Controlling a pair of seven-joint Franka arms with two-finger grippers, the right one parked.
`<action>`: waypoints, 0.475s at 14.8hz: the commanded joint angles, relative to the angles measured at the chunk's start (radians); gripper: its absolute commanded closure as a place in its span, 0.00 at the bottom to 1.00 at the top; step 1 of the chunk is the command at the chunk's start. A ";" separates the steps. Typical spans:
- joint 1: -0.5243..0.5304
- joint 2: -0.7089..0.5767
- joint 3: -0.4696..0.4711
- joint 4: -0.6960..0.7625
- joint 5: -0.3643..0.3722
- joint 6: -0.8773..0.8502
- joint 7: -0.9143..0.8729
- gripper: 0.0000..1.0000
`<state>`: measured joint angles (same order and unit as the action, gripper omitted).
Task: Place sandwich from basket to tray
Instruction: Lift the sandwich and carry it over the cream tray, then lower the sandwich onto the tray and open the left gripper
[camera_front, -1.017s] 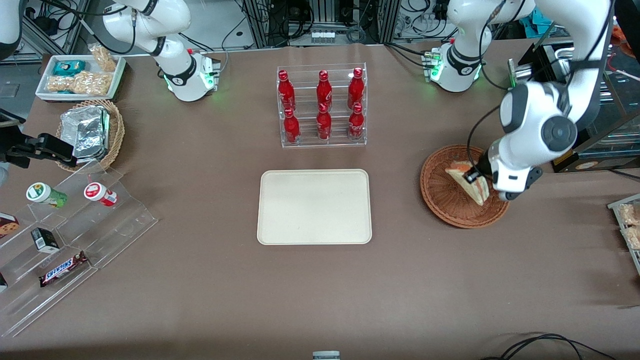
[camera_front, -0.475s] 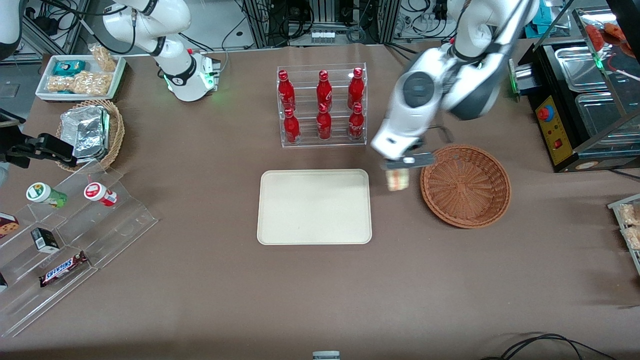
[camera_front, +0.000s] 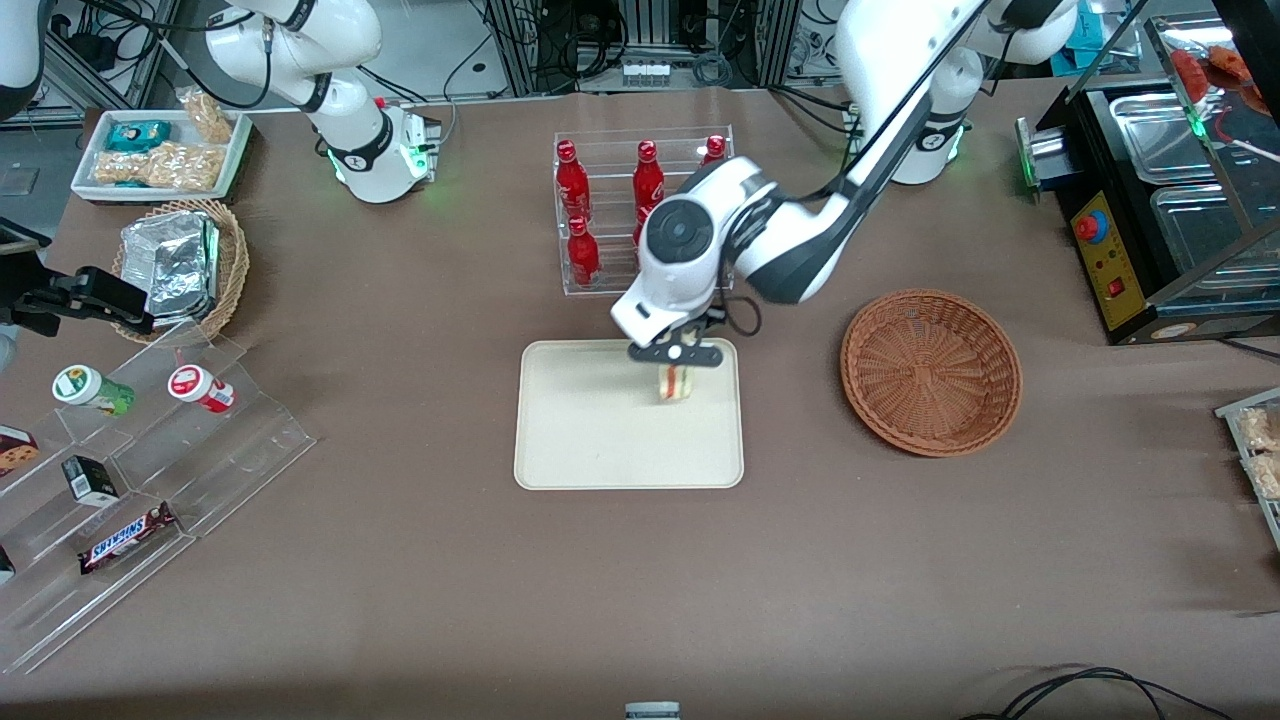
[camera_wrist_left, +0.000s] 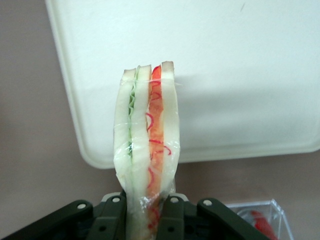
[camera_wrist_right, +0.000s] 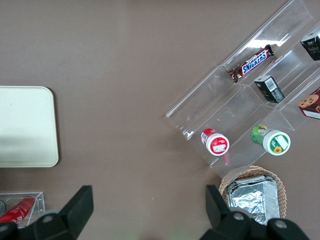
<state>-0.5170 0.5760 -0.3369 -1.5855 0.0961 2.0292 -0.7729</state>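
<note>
Your gripper has its fingers clamped on the sandwich, pinching the wedge flat across its bread faces so that its long axis hangs straight down from the jaws toward the tray. In the front view the sandwich hangs over the tray near its corner closest to the bottle rack and the basket; the wrist view shows its tip over the tray's surface, with a tray edge just beside it. Whether it touches the tray cannot be told. You likely need only lower and release. The tray holds nothing else, and the basket is empty.
</note>
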 joint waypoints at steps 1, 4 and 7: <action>-0.064 0.175 0.016 0.220 0.085 -0.024 -0.124 0.79; -0.081 0.292 0.016 0.384 0.114 -0.026 -0.169 0.77; -0.084 0.318 0.016 0.412 0.116 -0.023 -0.169 0.27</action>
<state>-0.5782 0.8597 -0.3325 -1.2462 0.1928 2.0316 -0.9174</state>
